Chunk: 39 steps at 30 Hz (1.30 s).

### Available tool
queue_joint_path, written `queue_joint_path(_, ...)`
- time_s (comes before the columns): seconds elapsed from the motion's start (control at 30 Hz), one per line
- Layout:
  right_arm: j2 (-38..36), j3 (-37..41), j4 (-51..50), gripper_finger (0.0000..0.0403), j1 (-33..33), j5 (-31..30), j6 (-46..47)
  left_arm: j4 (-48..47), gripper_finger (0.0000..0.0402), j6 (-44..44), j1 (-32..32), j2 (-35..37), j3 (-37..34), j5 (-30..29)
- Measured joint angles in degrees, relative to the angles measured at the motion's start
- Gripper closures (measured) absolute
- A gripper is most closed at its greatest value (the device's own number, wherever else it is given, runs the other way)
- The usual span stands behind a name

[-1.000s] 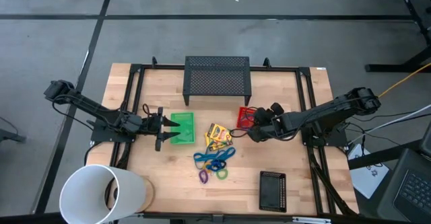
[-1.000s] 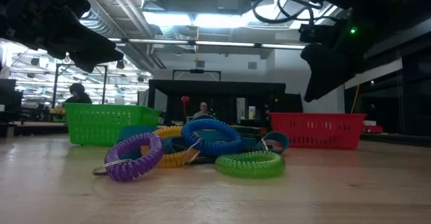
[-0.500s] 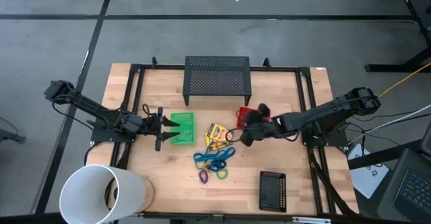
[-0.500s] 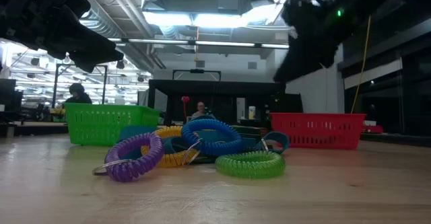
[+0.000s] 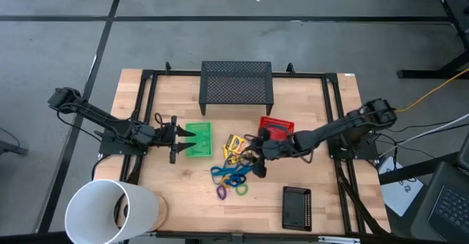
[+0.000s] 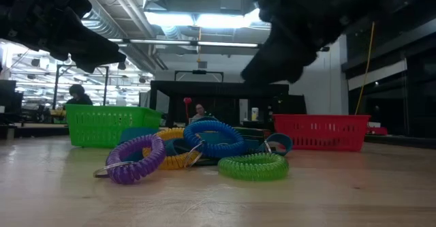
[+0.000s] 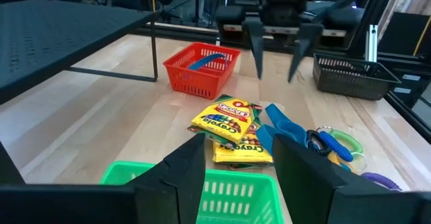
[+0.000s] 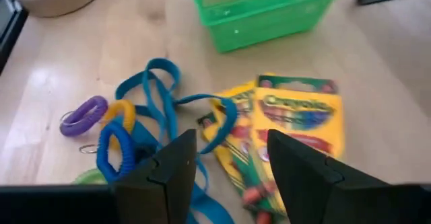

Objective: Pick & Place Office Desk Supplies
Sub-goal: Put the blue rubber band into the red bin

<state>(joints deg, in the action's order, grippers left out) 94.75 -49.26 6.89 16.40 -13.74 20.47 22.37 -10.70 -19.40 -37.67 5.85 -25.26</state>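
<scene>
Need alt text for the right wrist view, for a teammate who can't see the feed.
The right pincer, fingers apart and empty, hangs over yellow crayon boxes lying on the wooden table. Beside the boxes lie a blue cord bundle and purple, yellow and blue coil rings; a green mesh tray stands beyond.

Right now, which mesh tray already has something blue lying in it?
The red tray. A blue thing lies inside it. The green tray looks empty; the black tray is too dark to tell.

"Crayola" on yellow crayon boxes
</scene>
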Motion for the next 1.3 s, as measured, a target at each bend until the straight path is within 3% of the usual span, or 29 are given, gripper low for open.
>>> queue_joint_path(0.17, 7.0, -7.1, -0.3, 0.0221, -0.3, 2.8, -2.1, 0.0, 0.0233, 0.9, 0.0, 0.0, 0.0, -0.4)
queue_joint_path(0.4, 14.5, -15.3, -9.3, 0.0221, -0.9, 2.8, -3.4, -0.2, 0.0233, 0.8, 0.0, 0.0, 0.0, -0.4)
queue_joint_path(0.93, 17.1, -16.4, -11.5, 0.0227, -2.5, 0.9, -3.1, -0.4, 0.0233, 0.8, 0.0, 0.0, 0.0, -0.4)
queue_joint_path(1.07, 17.1, -16.4, -11.8, 0.0269, -2.8, 0.6, -2.9, -0.4, 0.0233, 0.8, 0.0, 0.0, 0.0, -0.4)
queue_joint_path(1.23, 17.1, -16.4, -11.8, 0.0377, -3.5, -0.6, -2.8, -0.4, 0.0233, 0.9, 0.0, 0.0, 0.0, -0.4)
queue_joint_path(1.3, 17.1, -16.4, -11.5, 0.0392, -3.9, -0.8, -2.1, -0.4, 0.0233, 0.8, 0.0, 0.0, 0.0, -0.4)
